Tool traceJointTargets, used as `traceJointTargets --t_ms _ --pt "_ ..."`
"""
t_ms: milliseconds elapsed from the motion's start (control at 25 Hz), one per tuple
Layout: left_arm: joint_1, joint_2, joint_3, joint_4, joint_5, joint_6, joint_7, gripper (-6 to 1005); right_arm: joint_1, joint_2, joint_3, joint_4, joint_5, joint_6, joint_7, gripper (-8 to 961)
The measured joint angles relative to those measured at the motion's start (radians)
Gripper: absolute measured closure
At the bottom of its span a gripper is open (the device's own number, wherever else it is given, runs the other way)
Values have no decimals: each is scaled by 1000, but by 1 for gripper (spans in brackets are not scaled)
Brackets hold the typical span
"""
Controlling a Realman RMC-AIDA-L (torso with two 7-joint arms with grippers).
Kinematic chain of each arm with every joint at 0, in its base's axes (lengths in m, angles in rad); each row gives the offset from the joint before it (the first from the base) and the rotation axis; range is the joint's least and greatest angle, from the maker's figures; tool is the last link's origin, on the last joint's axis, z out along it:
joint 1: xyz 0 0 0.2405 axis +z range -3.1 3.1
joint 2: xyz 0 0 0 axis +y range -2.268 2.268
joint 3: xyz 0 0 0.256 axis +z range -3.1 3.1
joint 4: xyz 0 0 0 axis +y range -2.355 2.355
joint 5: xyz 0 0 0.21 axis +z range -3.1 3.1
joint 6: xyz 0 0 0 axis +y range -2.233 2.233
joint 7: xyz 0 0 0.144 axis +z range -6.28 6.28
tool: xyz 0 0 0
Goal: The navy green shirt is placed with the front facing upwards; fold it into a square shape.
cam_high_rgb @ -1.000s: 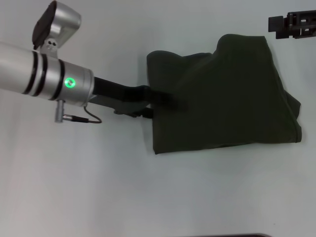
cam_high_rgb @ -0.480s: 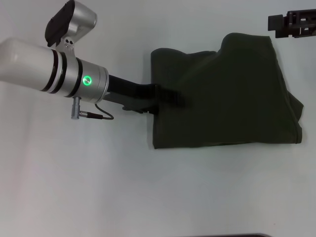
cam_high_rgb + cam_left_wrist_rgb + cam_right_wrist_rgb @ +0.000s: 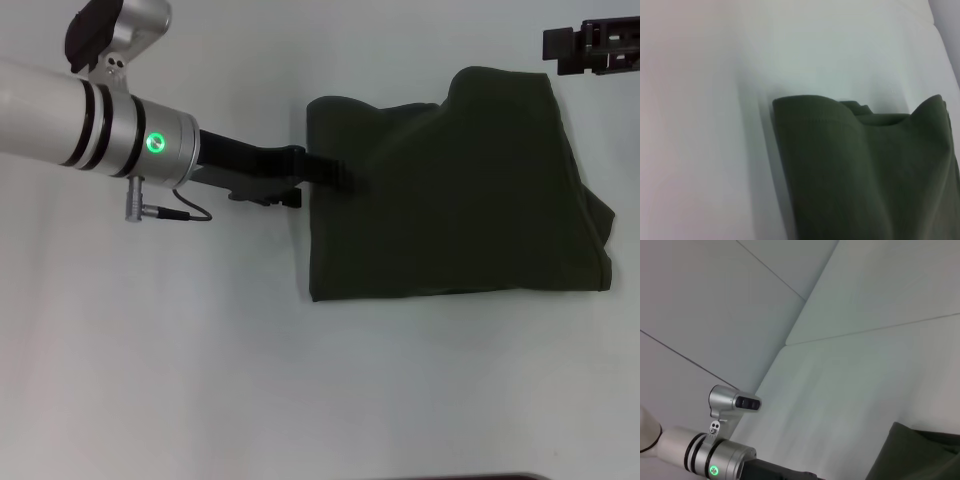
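Head view: pale counter [image 3: 200,380] fills frame. Navy green shirt [image 3: 460,200] right of centre, already folded into rough rectangle; squaring left. Left claw [image 3: 335,177] at shirt's left edge, fingers open. Right claw [image 3: 590,47] upper right, parked.

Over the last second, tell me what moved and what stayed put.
The left end effector, at the shirt's left edge, swung right over the shirt and back left, ending slightly farther away than a second ago. That edge shifted a little with it. The rest of the shirt kept its folded shape, and the right end effector stayed parked at the far right.
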Motion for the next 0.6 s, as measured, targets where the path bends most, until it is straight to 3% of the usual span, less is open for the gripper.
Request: traceJointTargets --t_ms 280,600 --pt "-24 -20 40 -27 1 -21 -3 259 5 0 2 0 0 6 0 45" --pt "-37 -17 46 -36 -4 -7 -3 278 1 0 5 0 0 7 0 48"
